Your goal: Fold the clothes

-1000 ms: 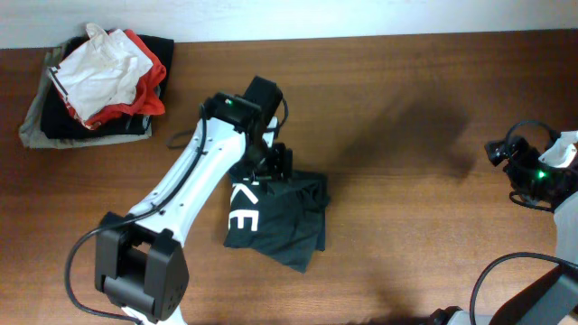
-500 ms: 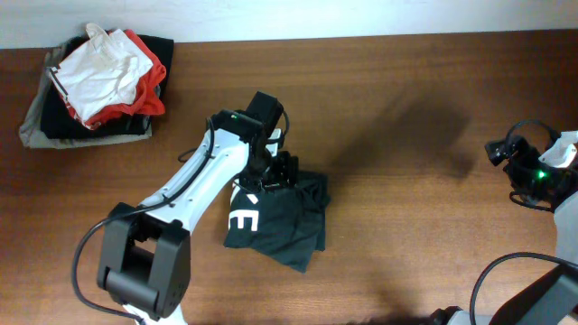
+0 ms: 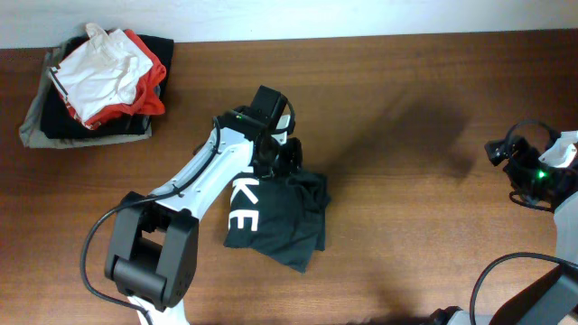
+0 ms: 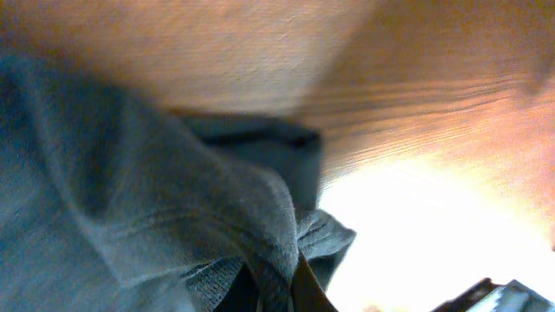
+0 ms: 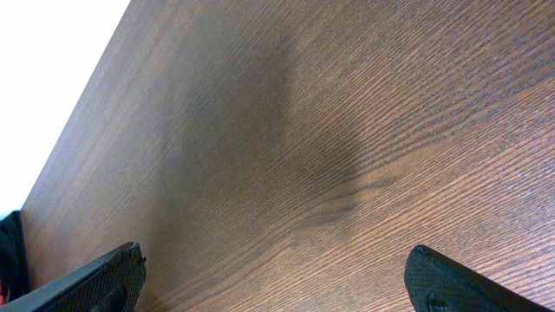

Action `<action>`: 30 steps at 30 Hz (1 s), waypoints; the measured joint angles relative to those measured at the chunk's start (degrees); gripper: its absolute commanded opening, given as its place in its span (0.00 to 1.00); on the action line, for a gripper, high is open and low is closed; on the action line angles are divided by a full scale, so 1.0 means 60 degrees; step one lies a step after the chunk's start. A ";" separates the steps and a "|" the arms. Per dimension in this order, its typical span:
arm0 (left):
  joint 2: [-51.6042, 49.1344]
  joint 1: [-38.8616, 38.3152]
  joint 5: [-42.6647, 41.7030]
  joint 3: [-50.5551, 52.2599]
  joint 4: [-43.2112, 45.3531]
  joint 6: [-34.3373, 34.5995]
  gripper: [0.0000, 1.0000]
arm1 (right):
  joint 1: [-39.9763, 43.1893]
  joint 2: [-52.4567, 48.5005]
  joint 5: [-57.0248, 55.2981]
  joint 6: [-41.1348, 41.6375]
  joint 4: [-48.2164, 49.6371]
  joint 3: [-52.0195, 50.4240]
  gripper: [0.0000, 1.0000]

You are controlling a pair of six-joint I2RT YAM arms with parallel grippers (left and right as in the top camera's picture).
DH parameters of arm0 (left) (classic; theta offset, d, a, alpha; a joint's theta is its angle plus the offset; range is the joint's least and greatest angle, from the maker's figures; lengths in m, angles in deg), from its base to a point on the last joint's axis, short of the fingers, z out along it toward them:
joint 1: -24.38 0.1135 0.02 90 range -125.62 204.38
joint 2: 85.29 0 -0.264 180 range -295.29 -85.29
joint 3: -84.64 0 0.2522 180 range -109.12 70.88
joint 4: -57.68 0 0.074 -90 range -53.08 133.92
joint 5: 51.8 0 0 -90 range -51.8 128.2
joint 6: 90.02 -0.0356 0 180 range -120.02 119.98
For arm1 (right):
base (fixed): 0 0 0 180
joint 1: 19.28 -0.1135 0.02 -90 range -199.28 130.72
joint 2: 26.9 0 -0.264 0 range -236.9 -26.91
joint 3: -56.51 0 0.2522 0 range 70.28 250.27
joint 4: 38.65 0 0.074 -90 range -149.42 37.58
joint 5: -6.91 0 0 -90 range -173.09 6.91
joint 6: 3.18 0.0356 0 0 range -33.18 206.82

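The clothes, a dark charcoal T-shirt (image 3: pixel 284 221) with white block letters, lie bunched in a rough rectangle at the table's middle. My left gripper (image 3: pixel 282 161) sits at the shirt's far edge, shut on a ridge of its fabric. In the left wrist view the grey cloth (image 4: pixel 130 191) fills the left side, and a fold is pinched in the left gripper (image 4: pixel 279 290), between its dark fingers at the bottom. My right gripper (image 5: pixel 276 269) hangs open over bare wood at the far right, its body (image 3: pixel 528 171) well away from the shirt.
A stack of other garments sits at the back left corner: a white one with red-orange trim (image 3: pixel 104 65) on top of dark and grey-khaki pieces (image 3: pixel 36 122). The brown wooden table (image 3: pixel 406 108) meets a white wall along its far edge.
The left gripper has gone from open over the shirt's far edge to shut on a fold of it. The right arm has stayed still.
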 measured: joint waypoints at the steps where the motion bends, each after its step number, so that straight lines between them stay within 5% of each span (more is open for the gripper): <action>1: 0.0000 0.0000 -0.0117 0.0004 0.0204 0.0040 0.02 | 0.0000 0.0000 0.0000 0.0000 0.0000 0.0000 0.99; 8: -0.0146 -0.0219 -0.0477 0.0007 0.1727 0.0270 0.07 | 0.0000 0.0000 0.0000 0.0000 0.0000 0.0000 0.99; 10: -0.0335 -0.0331 -0.0484 0.0007 0.2084 0.0331 0.54 | 0.0000 0.0000 0.0000 -0.0004 0.0000 0.0000 0.99; 23: -0.0925 -0.0900 -0.1432 -0.0419 0.2914 0.0022 0.59 | 0.0000 0.0000 0.0000 0.0000 0.0000 0.0000 0.99; 26: -0.0714 -0.0831 -0.1647 -0.0907 0.2091 -0.0448 0.59 | 0.0000 0.0000 0.0000 0.0004 0.0004 0.0000 0.99; 30: 0.0124 -0.0663 -0.0608 -0.1322 -0.0903 -0.0892 0.60 | 0.0000 0.0000 0.0000 0.0004 0.0000 0.0000 0.99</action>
